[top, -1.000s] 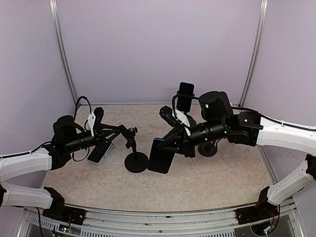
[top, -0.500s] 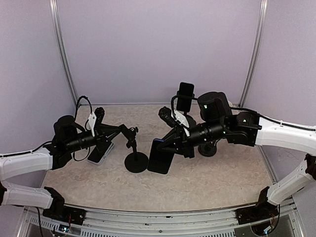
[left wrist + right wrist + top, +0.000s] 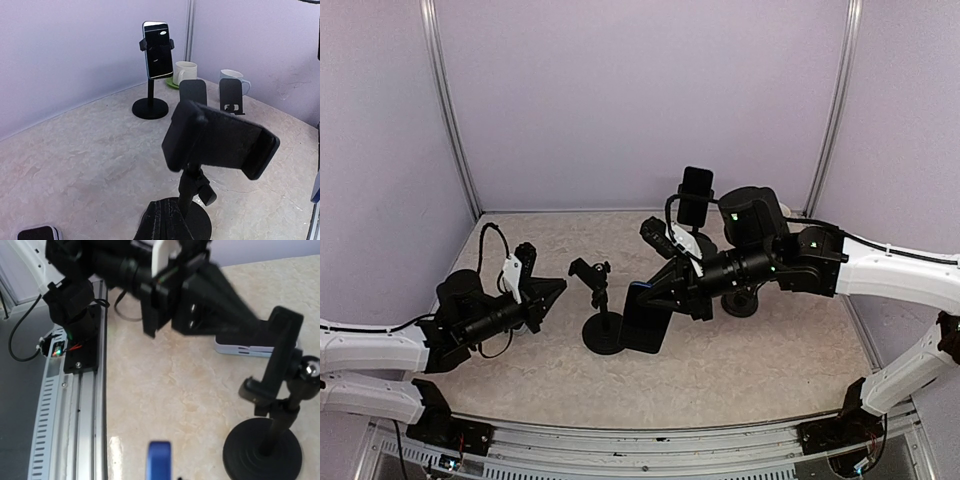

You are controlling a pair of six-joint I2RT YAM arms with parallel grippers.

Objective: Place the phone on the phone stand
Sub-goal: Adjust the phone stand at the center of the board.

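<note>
The right hand [image 3: 656, 293] grips the dark, blue-edged phone [image 3: 645, 325] upright, just at 3 o'clock of the black round-based clamp stand [image 3: 597, 335]. The left hand [image 3: 554, 291], pinched shut and empty, sits at the stand's 9 o'clock.

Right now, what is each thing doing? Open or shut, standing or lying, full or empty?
left gripper, jaws shut, holding nothing
right gripper, jaws shut on the dark phone
dark phone, held on end, not yet in a stand
near stand, upright, cradle empty
back stand, upright, clamping a black phone
white phone, lying flat
two mugs, upright
</note>
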